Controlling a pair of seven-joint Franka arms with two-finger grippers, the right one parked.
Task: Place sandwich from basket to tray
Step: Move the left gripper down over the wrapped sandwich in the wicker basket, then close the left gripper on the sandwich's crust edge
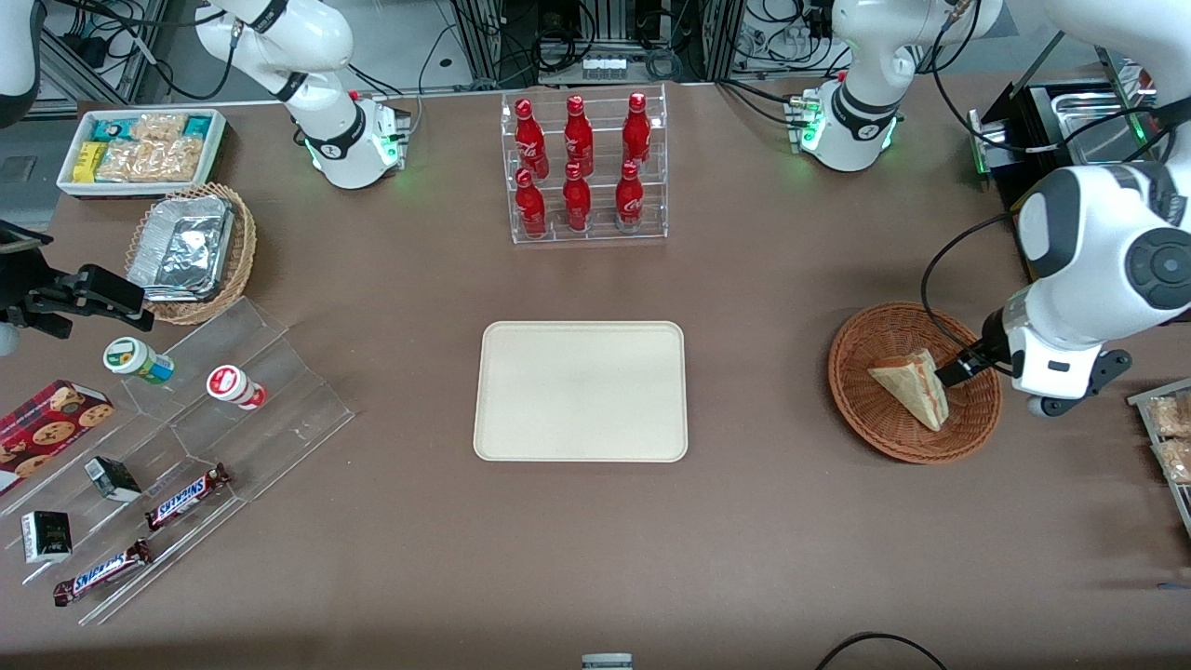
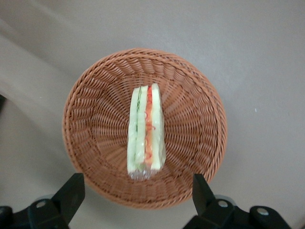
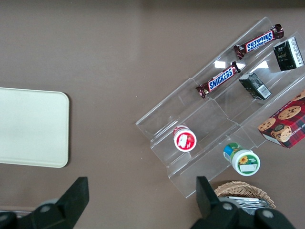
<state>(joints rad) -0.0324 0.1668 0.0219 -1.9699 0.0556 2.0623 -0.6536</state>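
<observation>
Nearest the front camera, two Snickers bars (image 1: 186, 496) lie on a clear stepped display (image 1: 233, 409) toward the parked arm's end of the table, with a small black box (image 1: 46, 536) beside them. The tray (image 1: 581, 391), cream-beige with rounded corners and a low rim, lies bare at the table's middle, with open brown tabletop (image 1: 763, 521) along all four of its edges. Farther from the camera, a clear rack of red bottles (image 1: 583, 166) stands well apart from the tray. Toward the working arm's end, the basket (image 1: 865, 409) holds the sandwich (image 1: 912, 386), which rests on its floor with one corner near the rim nearest the camera; in the left wrist view the sandwich (image 2: 146, 132) shows its red and green layers edge-on, inside the basket (image 2: 95, 119). The gripper (image 1: 958, 370) hangs above the basket, its fingers (image 2: 71, 193) spread wide apart and holding nothing, not touching the sandwich.
</observation>
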